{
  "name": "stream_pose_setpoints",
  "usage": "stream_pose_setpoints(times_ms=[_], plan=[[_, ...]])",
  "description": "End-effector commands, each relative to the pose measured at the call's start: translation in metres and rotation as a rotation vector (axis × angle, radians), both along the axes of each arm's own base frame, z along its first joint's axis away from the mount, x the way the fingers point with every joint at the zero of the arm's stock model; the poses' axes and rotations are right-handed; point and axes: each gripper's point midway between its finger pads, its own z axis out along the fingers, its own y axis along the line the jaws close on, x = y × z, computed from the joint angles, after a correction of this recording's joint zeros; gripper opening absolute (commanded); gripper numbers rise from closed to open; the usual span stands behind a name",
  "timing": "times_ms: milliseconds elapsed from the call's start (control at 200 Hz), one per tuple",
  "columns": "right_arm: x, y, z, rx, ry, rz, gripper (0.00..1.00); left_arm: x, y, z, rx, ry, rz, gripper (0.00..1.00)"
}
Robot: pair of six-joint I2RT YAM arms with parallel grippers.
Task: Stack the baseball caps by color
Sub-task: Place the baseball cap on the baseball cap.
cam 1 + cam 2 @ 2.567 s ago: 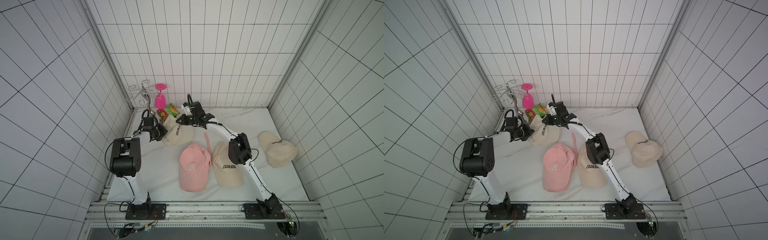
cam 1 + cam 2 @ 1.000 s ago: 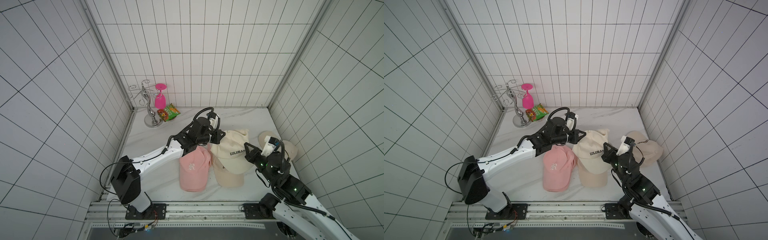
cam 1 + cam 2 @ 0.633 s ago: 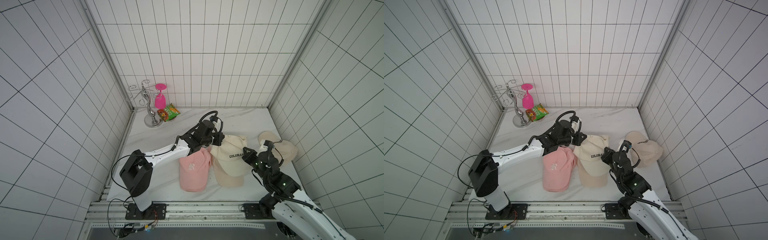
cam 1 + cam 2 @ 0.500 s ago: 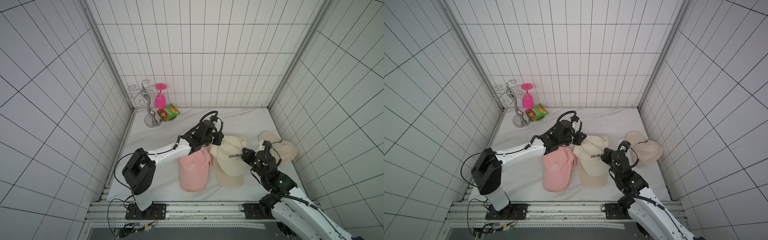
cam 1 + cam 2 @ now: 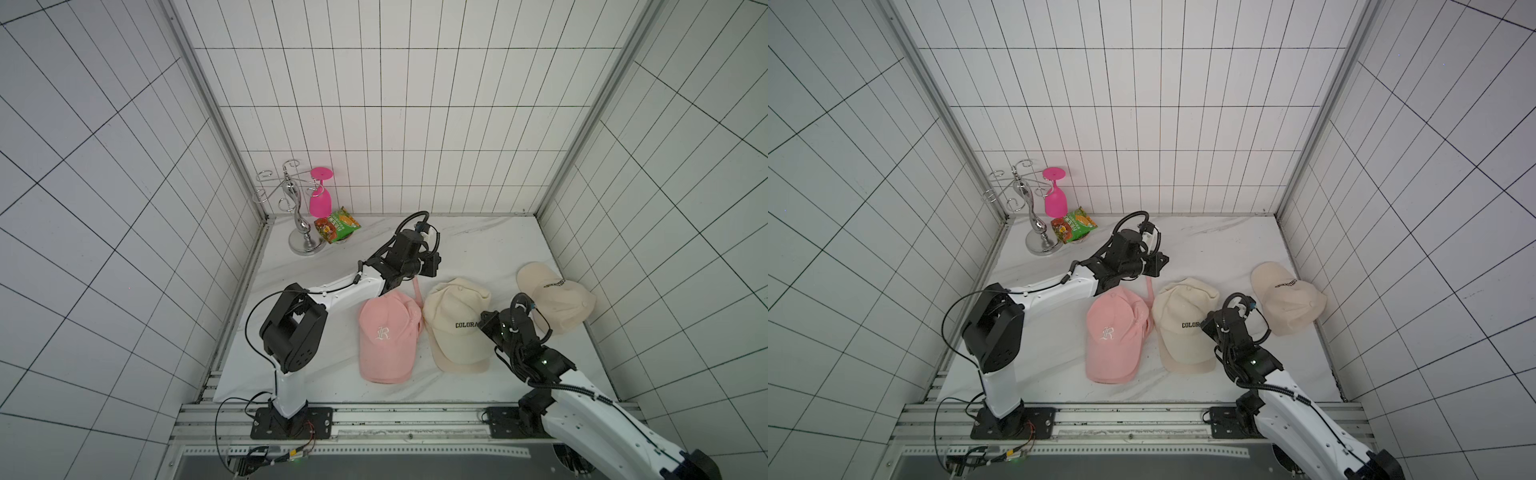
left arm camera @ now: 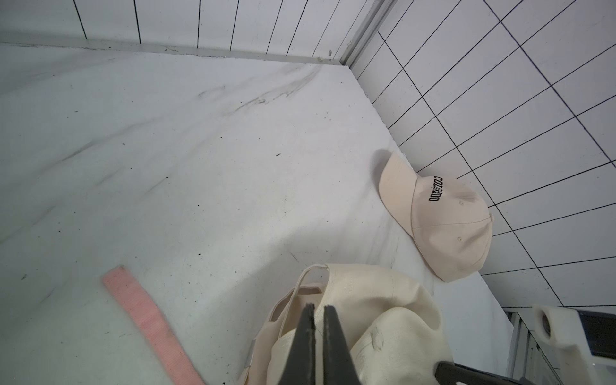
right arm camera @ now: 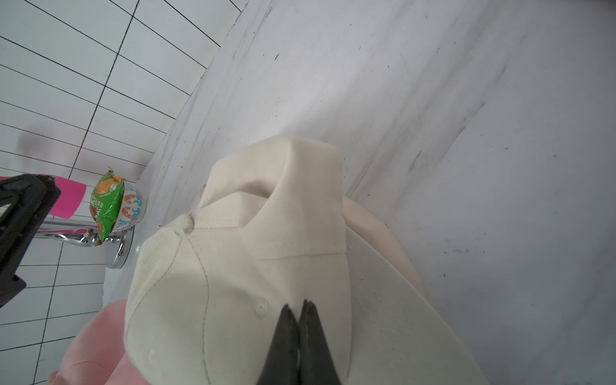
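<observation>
Cream cap [image 5: 455,307] lettering shows in both top views; crown button [image 7: 185,224], right wrist.

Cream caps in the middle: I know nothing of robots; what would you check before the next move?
Left pincer shut and empty: ok.
Right pincer shut over top cream cap, clear of its fabric: cannot tell.
Top cream cap sits on lower cream cap: ok.
Third cream cap stacked with them: not ok, it lies apart.
Pink cap alone or a pile: cannot tell.
</observation>
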Motion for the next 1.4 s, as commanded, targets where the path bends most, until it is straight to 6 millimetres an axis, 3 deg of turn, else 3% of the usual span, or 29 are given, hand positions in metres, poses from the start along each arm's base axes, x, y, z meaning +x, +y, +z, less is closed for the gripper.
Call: stream_pose_setpoints(times_ms=[0,105,235,365,525,655,850,970,1124,1244,1399], plan=[[-0.002,-0.003,-0.01,0.064,0.022,-0.051,0.09,-0.007,0.0,0.009,-0.015,-0.008,-0.019,0.05],[-0.003,0.011,0.001,0.054,-0.004,0.059,0.38,-0.022,0.004,0.019,-0.012,0.004,-0.029,0.24],[-0.016,0.005,0.02,-0.114,-0.005,0.168,0.53,-0.042,0.015,0.024,0.041,0.033,0.048,0.3],[-0.024,-0.005,0.034,-0.252,0.089,0.268,0.6,-0.062,0.03,0.016,0.131,0.114,0.192,0.24],[-0.013,-0.005,0.038,-0.125,0.247,0.388,0.65,-0.089,0.033,-0.001,0.138,0.26,0.303,0.22],[0.004,-0.008,0.039,-0.045,0.273,0.451,0.67,-0.104,0.008,-0.011,0.118,0.31,0.246,0.32],[0.017,0.0,0.037,-0.005,0.248,0.506,0.67,-0.1,-0.01,-0.022,0.115,0.323,0.221,0.48],[0.023,-0.006,0.027,-0.033,0.271,0.486,0.63,-0.1,-0.018,-0.035,0.135,0.345,0.202,0.54],[0.029,-0.007,0.018,-0.022,0.295,0.472,0.41,-0.099,-0.021,-0.049,0.157,0.36,0.197,0.53],[0.029,-0.004,0.015,0.024,0.294,0.441,0.23,-0.101,-0.026,-0.053,0.165,0.366,0.159,0.38],[0.024,-0.001,0.017,0.087,0.26,0.399,0.08,-0.099,-0.028,-0.049,0.162,0.358,0.135,0.08]])
